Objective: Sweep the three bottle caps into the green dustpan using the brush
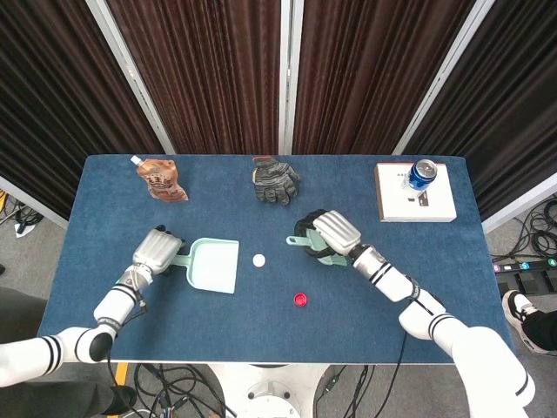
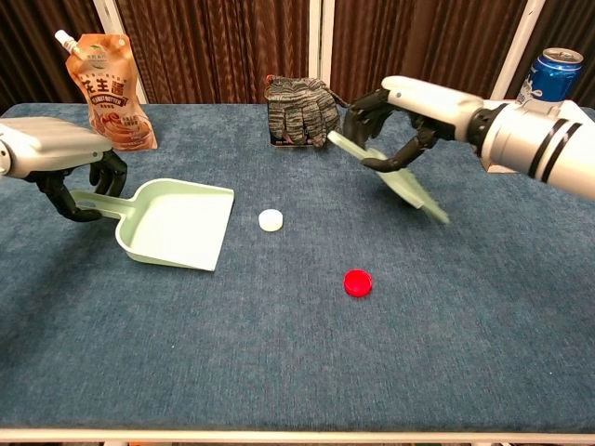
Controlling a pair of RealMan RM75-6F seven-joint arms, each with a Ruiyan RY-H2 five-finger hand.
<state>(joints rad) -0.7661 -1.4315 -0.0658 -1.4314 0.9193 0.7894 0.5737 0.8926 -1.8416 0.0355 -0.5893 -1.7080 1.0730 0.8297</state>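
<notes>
Blue worktop (image 2: 279,372): my right hand (image 2: 390,125) grips the brush (image 2: 395,181); white cap (image 2: 271,219) lies at its 8 o'clock, dustpan (image 2: 177,223), gripped by my left hand (image 2: 65,163), beyond.

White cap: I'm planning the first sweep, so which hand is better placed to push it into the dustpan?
The right hand: it holds the brush above the table right of the white cap, while the left hand grips the dustpan handle.
</notes>
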